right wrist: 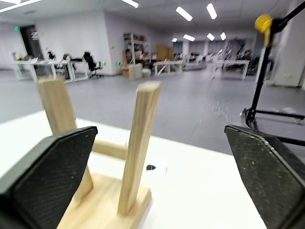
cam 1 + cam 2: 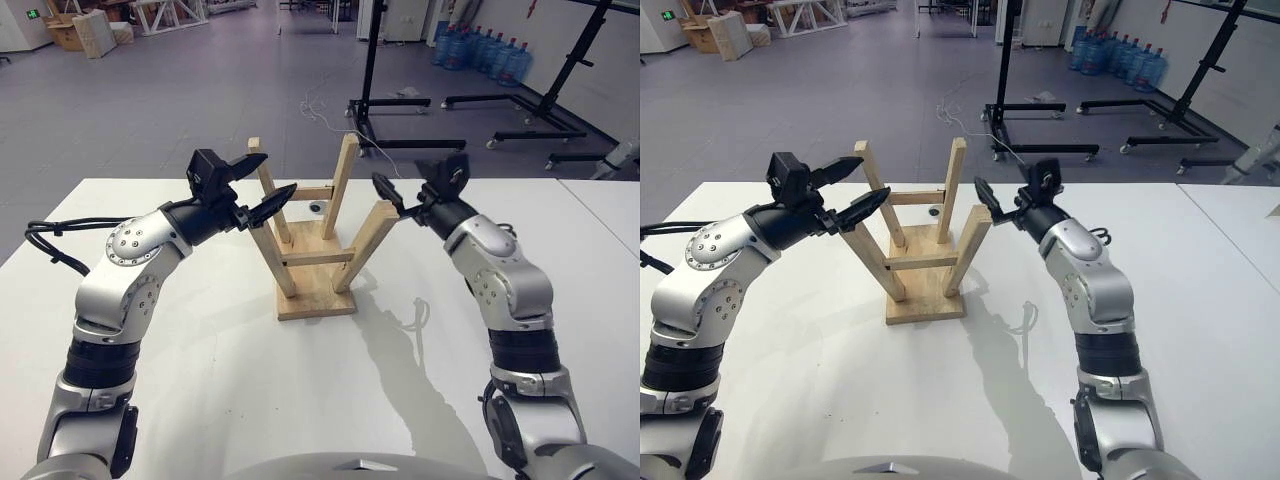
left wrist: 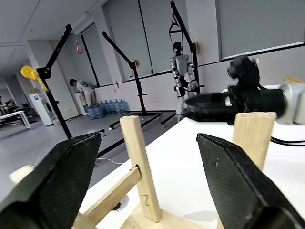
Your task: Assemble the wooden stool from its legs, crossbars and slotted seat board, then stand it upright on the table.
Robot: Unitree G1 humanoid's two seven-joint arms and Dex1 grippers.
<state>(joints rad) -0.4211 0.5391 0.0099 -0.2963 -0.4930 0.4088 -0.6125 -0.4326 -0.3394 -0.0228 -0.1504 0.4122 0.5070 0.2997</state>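
One stool (image 2: 300, 275) stands upside down mid-bench (image 2: 200, 380), seat board (image 2: 318, 302) flat, four legs (image 2: 341, 185) pointing up, two crossbars (image 2: 915, 197) seen. One leg bears a small pencilled scrawl (image 3: 146, 198), unreadable. Left claw (image 2: 277, 175), at the stool's 10 o'clock, gapes wide, a leg between its fingers; contact unclear. Right claw (image 2: 402, 182), at 2 o'clock, is wide and empty.

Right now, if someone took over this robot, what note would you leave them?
Left gripper: open, empty, by the left legs of the stool.
Right gripper: open, empty, by its right legs.
Done: legs and crossbars are joined to the seat board. The stool is upside down, seat board flat on the table.
Left: turn it over and stand it upright.
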